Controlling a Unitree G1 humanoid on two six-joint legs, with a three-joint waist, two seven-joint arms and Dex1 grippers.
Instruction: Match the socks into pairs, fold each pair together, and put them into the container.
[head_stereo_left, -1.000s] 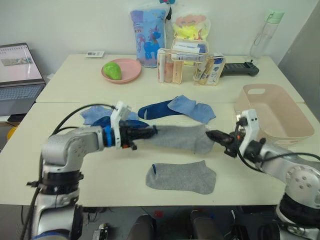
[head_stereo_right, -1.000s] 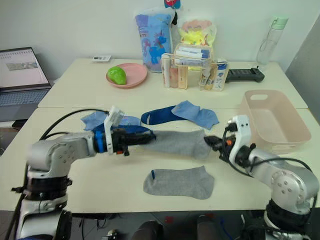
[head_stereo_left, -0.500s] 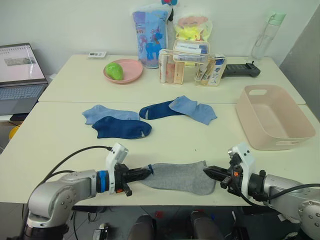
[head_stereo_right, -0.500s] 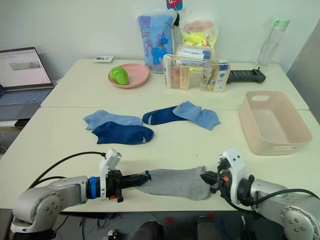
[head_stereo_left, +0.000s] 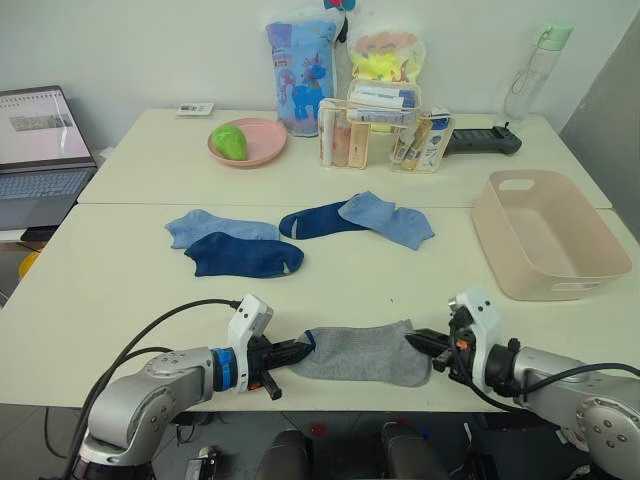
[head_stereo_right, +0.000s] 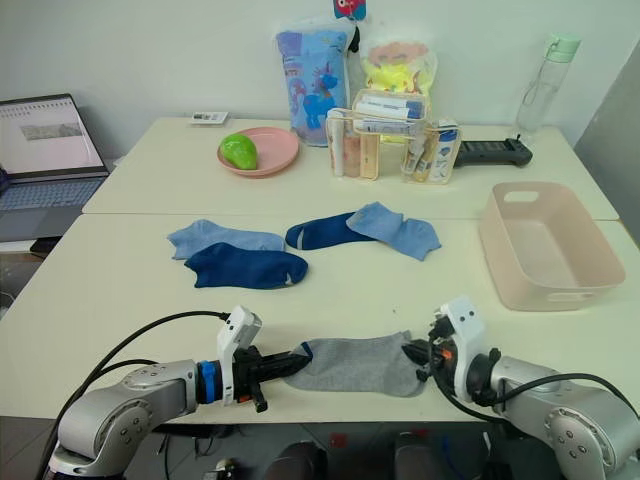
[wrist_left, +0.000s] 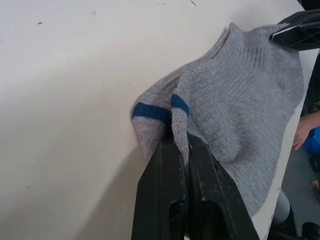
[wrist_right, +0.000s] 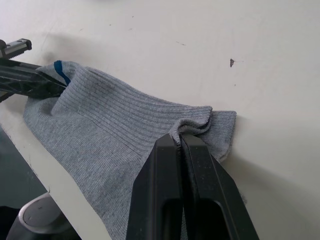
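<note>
A ribbed grey sock (head_stereo_left: 362, 352) with a blue toe band lies stretched flat at the counter's (head_stereo_left: 120, 290) near edge, at 6 o'clock. The left pincer (head_stereo_left: 303, 348) pinches its toe; the right pincer (head_stereo_left: 420, 341) pinches its cuff. Wrist views show the knit bunched between the closed black fingers. Four blue socks (head_stereo_left: 240, 255) lie mid-counter. The smooth pink tub (head_stereo_left: 545, 235) sits at 3 o'clock

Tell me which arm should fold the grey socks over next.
Left, probably. The left tool pinches the blue-striped toe end of the grey fabric ankle socks, the right tool the cuff end. The pale pink rectangular plastic tub sits on the right, so the folded pair ends nearer it.
</note>
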